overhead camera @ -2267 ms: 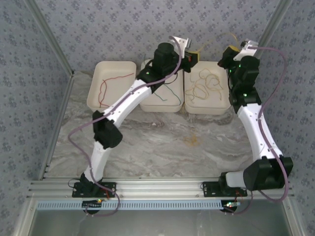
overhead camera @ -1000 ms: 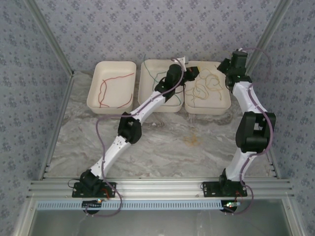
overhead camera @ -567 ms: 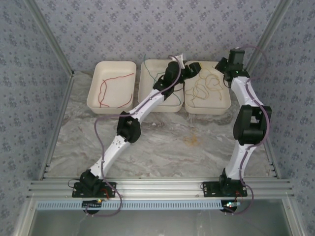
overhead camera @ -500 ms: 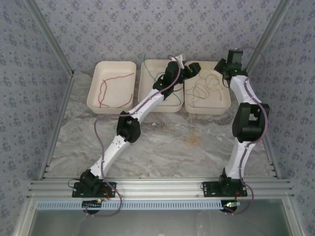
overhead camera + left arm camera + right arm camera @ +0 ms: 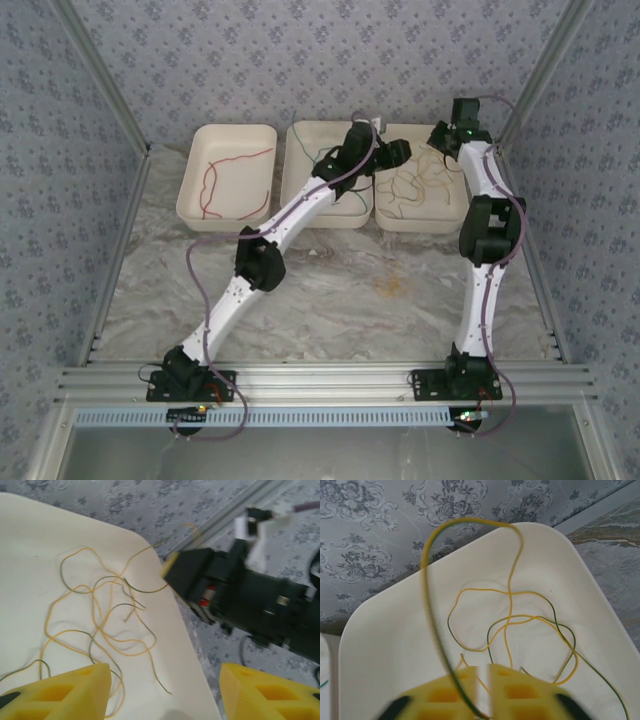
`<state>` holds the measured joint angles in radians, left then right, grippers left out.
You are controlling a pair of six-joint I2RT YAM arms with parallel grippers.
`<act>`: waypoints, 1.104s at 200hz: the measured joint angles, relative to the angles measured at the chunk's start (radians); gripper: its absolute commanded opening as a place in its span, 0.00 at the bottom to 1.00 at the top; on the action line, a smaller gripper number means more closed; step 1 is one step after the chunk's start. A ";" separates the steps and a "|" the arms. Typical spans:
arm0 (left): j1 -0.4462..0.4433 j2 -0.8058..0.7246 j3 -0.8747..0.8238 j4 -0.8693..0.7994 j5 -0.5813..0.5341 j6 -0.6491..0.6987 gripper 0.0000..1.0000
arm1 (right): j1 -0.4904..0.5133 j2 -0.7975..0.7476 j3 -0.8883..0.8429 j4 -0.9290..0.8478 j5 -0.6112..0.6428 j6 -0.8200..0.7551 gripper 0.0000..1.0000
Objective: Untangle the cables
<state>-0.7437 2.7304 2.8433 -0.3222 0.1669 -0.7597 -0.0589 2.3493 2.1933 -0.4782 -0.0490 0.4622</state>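
Top external view, from the near edge outward: both arms are bolted at the front rail and stretched across the marble table (image 5: 350, 300) to three white trays lined up along the far wall. One colour seems to be meant for each tray. A red cable (image 5: 235, 165) is laid alone in the left tray (image 5: 225, 128) and a green cable (image 5: 318, 160) in the middle tray (image 5: 345, 220). The tangled cables (image 5: 415, 180), yellow and dark green, are heaped in the right tray (image 5: 420, 228). The sorting is judged partly done, with the knot in the right tray left to be dealt with.

The left gripper (image 5: 395, 152) is held over the seam between the middle and right trays. In its wrist camera its yellow fingers (image 5: 75, 690) are spread wide with nothing between them. They are poised above the tangled cables (image 5: 100, 620), presumably so that a strand can be taken hold of.

The right gripper (image 5: 440, 135) is placed at the far right corner of the same tray. Its fingers (image 5: 520, 690) are drawn almost together, with only a thin slit left between them. A yellow-and-green strand (image 5: 470, 520) is arched up from that slit toward the tray's far rim, probably lifted to be drawn free of the tangled cables (image 5: 520, 625) lying flat. Whether the strand is clamped or merely resting in the slit cannot be told.
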 measured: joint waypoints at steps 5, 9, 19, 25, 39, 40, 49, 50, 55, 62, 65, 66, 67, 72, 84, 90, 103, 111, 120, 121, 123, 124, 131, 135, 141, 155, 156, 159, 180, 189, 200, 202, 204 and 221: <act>-0.005 -0.013 0.000 -0.014 -0.003 0.012 0.59 | 0.001 0.005 0.019 -0.015 -0.002 -0.002 0.49; -0.008 -0.025 0.000 -0.025 -0.008 0.021 0.59 | 0.003 0.007 0.031 -0.025 -0.002 -0.003 0.53; -0.018 -0.054 0.000 -0.060 -0.023 0.047 0.59 | 0.005 0.007 0.047 -0.040 -0.003 -0.021 0.57; -0.024 -0.071 0.000 -0.078 -0.032 0.061 0.59 | 0.008 0.005 0.055 -0.048 -0.002 -0.028 0.59; -0.032 -0.109 0.000 -0.120 -0.056 0.090 0.59 | 0.019 -0.004 0.056 -0.068 0.001 -0.042 0.59; -0.034 -0.113 0.000 -0.125 -0.056 0.092 0.59 | 0.020 -0.005 0.056 -0.071 0.001 -0.043 0.59; -0.039 -0.135 0.000 -0.150 -0.069 0.107 0.59 | 0.030 -0.010 0.056 -0.085 0.001 -0.051 0.59; -0.039 -0.139 0.000 -0.153 -0.071 0.109 0.59 | 0.032 -0.012 0.056 -0.087 0.000 -0.052 0.59; -0.042 -0.150 0.000 -0.166 -0.077 0.117 0.59 | 0.039 -0.015 0.056 -0.094 0.000 -0.057 0.59; -0.043 -0.163 0.000 -0.183 -0.084 0.127 0.59 | 0.049 -0.023 0.051 -0.100 0.000 -0.063 0.58; -0.043 -0.168 0.000 -0.190 -0.087 0.132 0.59 | 0.053 -0.028 0.048 -0.101 0.000 -0.064 0.58; -0.044 -0.171 0.000 -0.193 -0.089 0.134 0.58 | 0.054 -0.029 0.047 -0.102 0.000 -0.065 0.58; -0.044 -0.172 0.000 -0.195 -0.090 0.135 0.58 | 0.055 -0.030 0.047 -0.103 0.000 -0.066 0.58; -0.044 -0.181 0.000 -0.209 -0.096 0.143 0.58 | 0.063 -0.040 0.041 -0.108 0.000 -0.070 0.57; -0.044 -0.199 0.000 -0.249 -0.115 0.160 0.57 | 0.081 -0.078 0.009 -0.111 0.001 -0.080 0.54; -0.044 -0.206 0.000 -0.276 -0.124 0.169 0.57 | 0.089 -0.109 -0.022 -0.106 0.003 -0.084 0.54; -0.047 -0.225 -0.005 -0.340 -0.153 0.188 0.53 | 0.109 -0.211 -0.142 -0.079 0.012 -0.087 0.52; -0.049 -0.243 -0.026 -0.375 -0.166 0.195 0.46 | 0.119 -0.293 -0.240 -0.055 0.017 -0.086 0.53; -0.055 -0.289 -0.099 -0.399 -0.182 0.213 0.41 | 0.130 -0.404 -0.373 -0.018 0.025 -0.085 0.52; -0.055 -0.293 -0.105 -0.401 -0.182 0.212 0.40 | 0.130 -0.413 -0.381 -0.018 0.026 -0.085 0.52; -0.057 -0.305 -0.128 -0.403 -0.183 0.207 0.39 | 0.133 -0.441 -0.408 -0.014 0.030 -0.085 0.52; -0.058 -0.310 -0.138 -0.403 -0.183 0.206 0.39 | 0.134 -0.451 -0.419 -0.011 0.032 -0.085 0.51; -0.066 -0.377 -0.265 -0.384 -0.183 0.209 0.37 | 0.142 -0.542 -0.517 0.014 0.042 -0.082 0.51; -0.071 -0.431 -0.372 -0.351 -0.183 0.212 0.36 | 0.148 -0.595 -0.572 0.028 0.045 -0.079 0.51; -0.079 -0.513 -0.535 -0.296 -0.179 0.202 0.36 | 0.156 -0.668 -0.647 0.050 0.054 -0.075 0.51; -0.093 -0.698 -0.911 -0.167 -0.165 0.166 0.35 | 0.183 -0.838 -0.817 0.085 0.076 -0.056 0.50; -0.095 -0.716 -0.943 -0.158 -0.159 0.160 0.35 | 0.184 -0.846 -0.826 0.085 0.076 -0.054 0.50; -0.098 -0.751 -1.012 -0.137 -0.158 0.149 0.35 | 0.191 -0.880 -0.860 0.097 0.080 -0.046 0.50; -0.110 -0.939 -1.400 0.007 -0.138 0.088 0.36 | 0.251 -1.071 -1.106 0.121 0.093 0.020 0.50; -0.115 -0.997 -1.529 0.064 -0.132 0.057 0.36 | 0.284 -1.126 -1.204 0.118 0.106 0.064 0.50; -0.130 -1.049 -1.668 0.146 -0.132 0.011 0.36 | 0.329 -1.183 -1.329 0.112 0.108 0.144 0.51; -0.135 -1.055 -1.690 0.158 -0.130 0.004 0.36 | 0.337 -1.193 -1.354 0.111 0.108 0.154 0.51; -0.142 -1.060 -1.712 0.172 -0.130 -0.004 0.36 | 0.346 -1.203 -1.379 0.109 0.106 0.178 0.51; -0.210 -1.064 -1.838 0.301 -0.130 -0.069 0.36 | 0.407 -1.258 -1.545 0.092 0.071 0.316 0.50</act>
<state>-0.9539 1.6665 1.0050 -0.0212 0.0364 -0.8284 0.3477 1.0916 0.6479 -0.3859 0.0219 0.7784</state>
